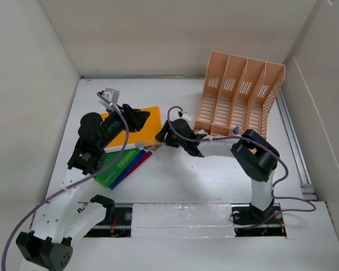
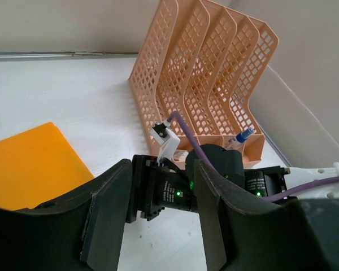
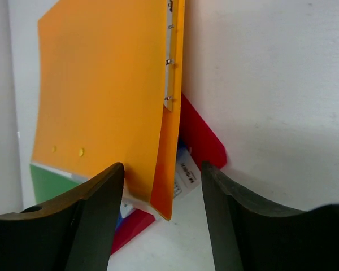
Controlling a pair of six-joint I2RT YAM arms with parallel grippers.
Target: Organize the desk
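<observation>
We work under bright, soft, even light from above. In the top view the white desk (image 1: 203,180) and the walls (image 1: 158,34) come close to washing out, yet we find no hard glare, and the shadows on the desk are faint and diffuse. The walls splay outward toward the corners. In the right wrist view a broad grey shadow darkens the desk at lower right. The dark jaws are blurred, and the orange folder (image 3: 101,84) stays fairly sharp. In the left wrist view the peach rack (image 2: 203,73) is crisp and the near jaws soft.
</observation>
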